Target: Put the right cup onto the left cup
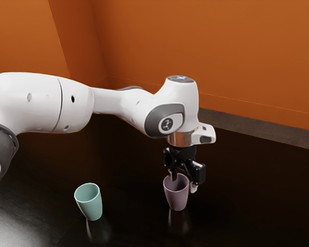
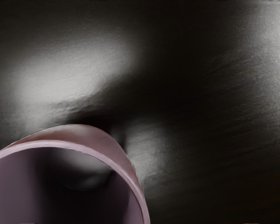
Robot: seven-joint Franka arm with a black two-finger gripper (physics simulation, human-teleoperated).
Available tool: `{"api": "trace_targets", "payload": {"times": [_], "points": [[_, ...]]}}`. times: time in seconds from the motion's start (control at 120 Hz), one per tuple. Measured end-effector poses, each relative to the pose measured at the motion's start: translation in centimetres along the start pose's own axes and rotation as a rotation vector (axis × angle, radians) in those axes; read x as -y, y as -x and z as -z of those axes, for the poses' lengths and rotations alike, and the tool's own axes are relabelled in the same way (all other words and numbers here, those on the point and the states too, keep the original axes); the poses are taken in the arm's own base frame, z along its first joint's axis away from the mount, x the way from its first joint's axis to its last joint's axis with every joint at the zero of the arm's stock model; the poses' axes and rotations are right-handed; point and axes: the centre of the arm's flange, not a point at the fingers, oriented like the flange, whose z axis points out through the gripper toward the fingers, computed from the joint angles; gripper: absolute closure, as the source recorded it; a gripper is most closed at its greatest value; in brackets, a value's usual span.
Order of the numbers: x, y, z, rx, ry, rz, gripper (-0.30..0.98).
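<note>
In the exterior view my gripper (image 1: 184, 183) points down over the pink-purple cup (image 1: 176, 194), its fingers apart. One fingertip is at the cup's mouth, the other just outside the wall on the exterior view's right; I see no clear grip on the wall. This cup stands upright on the dark table (image 1: 136, 224). The teal cup (image 1: 91, 204) stands upright, separate from it, toward the exterior view's left. In the wrist view the purple cup's rim (image 2: 91, 151) and hollow inside lie close under my hand.
Behind the table rises an orange wall (image 1: 247, 56), with a greyish strip (image 1: 262, 131) along its foot. My arm reaches over the table above both cups. A stretch of dark surface separates the two cups.
</note>
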Motion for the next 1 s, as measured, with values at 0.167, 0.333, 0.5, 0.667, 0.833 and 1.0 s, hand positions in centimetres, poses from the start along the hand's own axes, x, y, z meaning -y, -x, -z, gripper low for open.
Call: {"api": "trace_targets", "payload": {"times": [0.167,0.333,0.5,0.667,0.833,1.0], "points": [[0.3,-1.4,-1.2,0.004,-0.004,0.011,0.14],[0.5,-1.7,-1.7,0.006,-0.003,0.021,0.14],[0.4,-1.8,-2.0,0.007,-0.007,0.026,0.26],[0.3,-1.8,-2.0,0.006,-0.01,0.038,0.52],[0.4,-1.8,-2.0,0.007,-0.012,0.053,0.68],[0.5,-1.7,-2.0,0.01,-0.015,0.069,0.74]]}}
